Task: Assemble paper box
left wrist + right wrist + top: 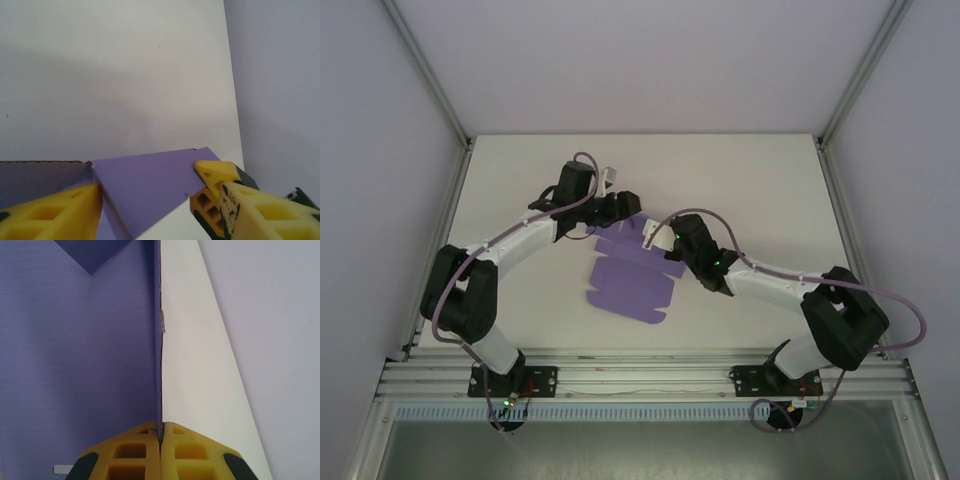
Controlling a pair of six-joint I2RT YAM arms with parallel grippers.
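Note:
The paper box is a purple die-cut sheet lying mostly flat at the table's middle. My left gripper is at the sheet's far end. In the left wrist view its yellow fingers stand apart on either side of a raised purple flap, the right fingertip against the flap's corner, so the left gripper is open. My right gripper is at the sheet's far right edge. In the right wrist view that gripper is shut on a thin upright edge of the card.
The white table is enclosed by pale walls with aluminium posts at left, right and back. A metal rail carrying both arm bases runs along the near edge. Both arms reach inward and meet over the sheet's far end.

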